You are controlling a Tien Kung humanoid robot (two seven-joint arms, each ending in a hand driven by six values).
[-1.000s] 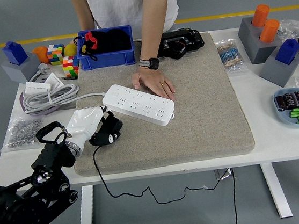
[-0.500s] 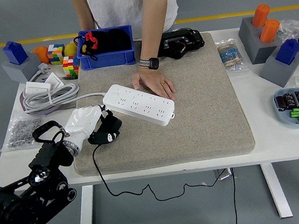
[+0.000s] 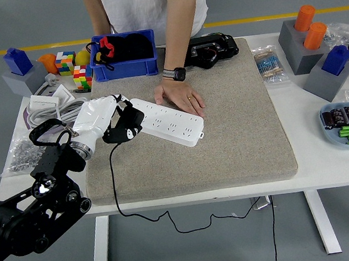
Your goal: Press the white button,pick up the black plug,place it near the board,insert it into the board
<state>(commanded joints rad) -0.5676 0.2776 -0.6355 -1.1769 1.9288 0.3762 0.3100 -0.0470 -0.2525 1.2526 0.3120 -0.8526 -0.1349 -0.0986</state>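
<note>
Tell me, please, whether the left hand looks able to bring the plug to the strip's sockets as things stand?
Probably yes. The left hand holds the plug right at the strip's near end, and those sockets look bare. The person's hand rests only on the far edge.

The left arm reaches in from the lower left. Its white-covered hand point(image 3: 107, 120) is raised, fingers curled tight. A person's hand point(image 3: 180, 97) lies flat, palm down.

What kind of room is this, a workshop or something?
Probably a robot test lab: a white table laid out with practice items like puzzle cubes and a power strip, a yellow floor line behind, and a person's hand steadying the strip.
</note>
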